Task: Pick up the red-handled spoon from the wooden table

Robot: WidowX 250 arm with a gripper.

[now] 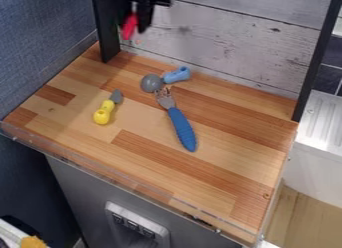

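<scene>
The black gripper (139, 21) hangs at the top edge, left of centre, in front of the whitewashed plank wall and above the wooden counter's back left corner. A red, elongated thing (130, 27) is at the gripper, pointing down; how it is held is unclear. Below and to the right, on the counter, lies a utensil with a round grey head (151, 83) and a short light-blue handle (178, 75). Just beside it is a fork with grey tines (164, 98) and a dark-blue ribbed handle (182, 129). Farther left lies a small yellow-handled tool (103, 112) with a grey tip (116, 96).
The wooden counter (220, 179) has a clear raised strip (120, 164) along its front edge. Black uprights stand at the back left (105, 27) and back right (314, 57). A blue fabric-like wall (40, 37) borders the left, and a white ridged surface (324, 119) lies right.
</scene>
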